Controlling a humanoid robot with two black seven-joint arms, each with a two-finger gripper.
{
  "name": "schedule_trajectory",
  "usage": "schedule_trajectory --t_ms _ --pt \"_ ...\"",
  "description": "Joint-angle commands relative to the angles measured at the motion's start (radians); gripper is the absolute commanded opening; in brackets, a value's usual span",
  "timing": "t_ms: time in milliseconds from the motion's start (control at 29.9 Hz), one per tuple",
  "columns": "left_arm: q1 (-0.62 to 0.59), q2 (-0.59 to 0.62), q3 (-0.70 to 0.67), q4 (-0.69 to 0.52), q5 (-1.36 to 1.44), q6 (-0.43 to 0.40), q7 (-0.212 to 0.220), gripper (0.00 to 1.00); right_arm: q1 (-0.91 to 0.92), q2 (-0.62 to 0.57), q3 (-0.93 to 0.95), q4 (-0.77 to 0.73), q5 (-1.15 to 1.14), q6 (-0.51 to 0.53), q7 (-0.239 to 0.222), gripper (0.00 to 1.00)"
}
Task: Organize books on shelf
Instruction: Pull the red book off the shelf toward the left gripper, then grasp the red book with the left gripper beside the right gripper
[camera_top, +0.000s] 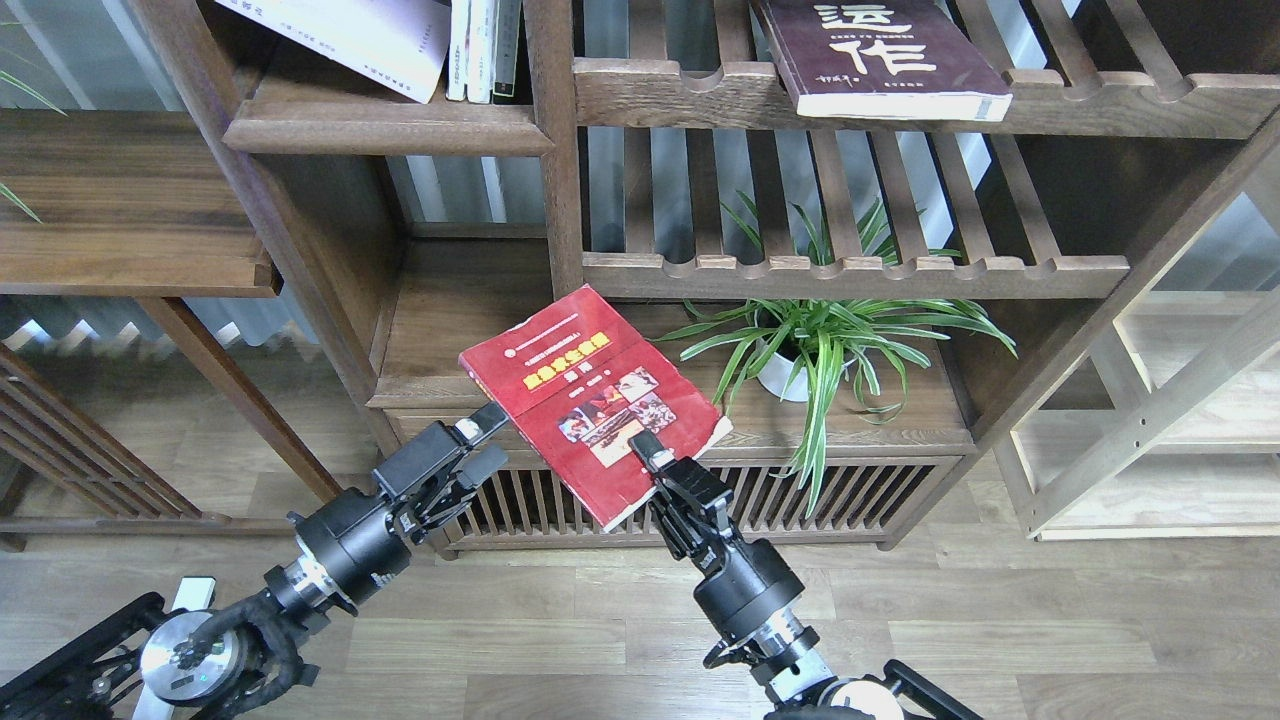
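Note:
My right gripper (652, 456) is shut on the lower right edge of the red book (585, 395), which has a yellow title and photos. It holds the book tilted in the air in front of the low cabinet. My left gripper (488, 442) is open and empty, with its upper fingertip at the book's left edge. The white-lilac book (350, 35) leans on the solid dark-brown shelf (390, 130) at the top left. The maroon book (880, 50) with cream characters lies on the slatted rack at the top right.
Thin pale upright books (485, 50) stand on the shelf beside the white-lilac book. A potted green plant (810, 340) stands under the lower slatted rack (850, 272). A low cabinet with slatted doors (540, 505) is below. A light wooden frame (1150, 400) is at right.

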Motion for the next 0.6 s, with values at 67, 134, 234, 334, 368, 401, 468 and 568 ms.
schedule_trajectory --t_ms 67,134,234,334,368,401,468,568 --pt "-0.014 -0.026 0.000 0.000 0.002 0.000 -0.005 0.98 0.013 0.000 -0.020 0.001 0.000 0.000 0.001 0.03" --pt "-0.014 -0.040 -0.009 0.000 0.003 0.000 -0.013 0.98 0.019 0.000 -0.021 0.001 0.000 0.000 0.001 0.03" --pt "-0.014 -0.057 -0.015 0.000 0.003 0.000 -0.013 0.98 0.027 0.000 -0.021 0.001 0.000 0.000 0.001 0.03" --pt "-0.020 -0.064 -0.014 0.000 0.005 0.000 -0.013 0.98 0.027 0.000 -0.023 0.001 0.000 0.000 0.001 0.03" --pt "-0.024 -0.074 -0.012 0.001 0.006 0.000 -0.013 0.98 0.027 0.000 -0.023 0.001 0.000 0.000 0.001 0.03" --pt "-0.024 -0.081 -0.018 0.001 0.008 0.000 -0.013 0.98 0.027 0.000 -0.023 0.001 0.000 0.000 0.001 0.03" --pt "-0.024 -0.086 -0.020 0.001 0.008 0.000 -0.013 0.98 0.027 0.000 -0.024 0.001 0.000 0.000 0.002 0.03" --pt "-0.032 -0.088 -0.023 0.018 0.012 0.000 -0.014 0.98 0.031 0.000 -0.029 0.001 0.000 0.000 0.002 0.03"
